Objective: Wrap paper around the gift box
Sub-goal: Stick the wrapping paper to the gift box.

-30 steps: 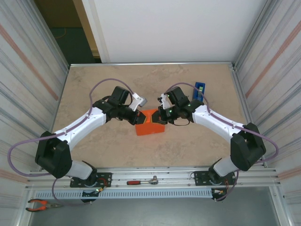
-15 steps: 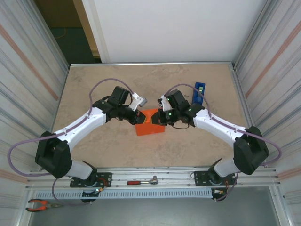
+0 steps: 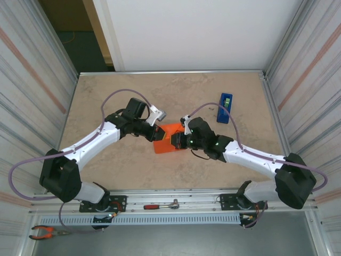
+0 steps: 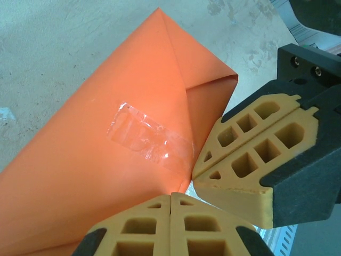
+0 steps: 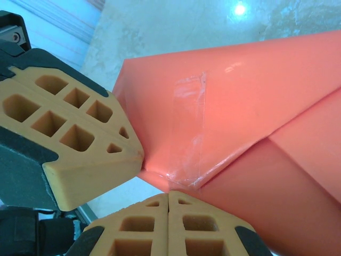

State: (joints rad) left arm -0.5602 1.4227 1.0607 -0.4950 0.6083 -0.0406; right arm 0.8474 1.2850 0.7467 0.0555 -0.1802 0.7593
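The orange paper (image 3: 169,143) is folded round a small parcel at the table's middle, so the gift box is hidden inside it. A clear tape patch (image 4: 149,140) holds a triangular flap down. My left gripper (image 3: 157,134) is shut, its tips (image 4: 171,196) against the parcel's left end. My right gripper (image 3: 179,140) is shut too, its tips (image 5: 168,194) touching a taped paper corner (image 5: 184,178). The two grippers stand close together: the right fingers (image 4: 250,154) show in the left wrist view, and the left fingers (image 5: 74,144) in the right wrist view. Both pinch the edges of the orange paper.
A blue tape dispenser (image 3: 225,108) stands upright at the back right. Ribbed metal walls (image 3: 32,90) close in both sides. A red-handled tool (image 3: 160,205) lies on the front rail, and pliers (image 3: 45,232) lie at the bottom left.
The right arm has swung toward the near edge, and its gripper has slid down and left along the parcel. The blue dispenser now stands uncovered. The left arm has not moved.
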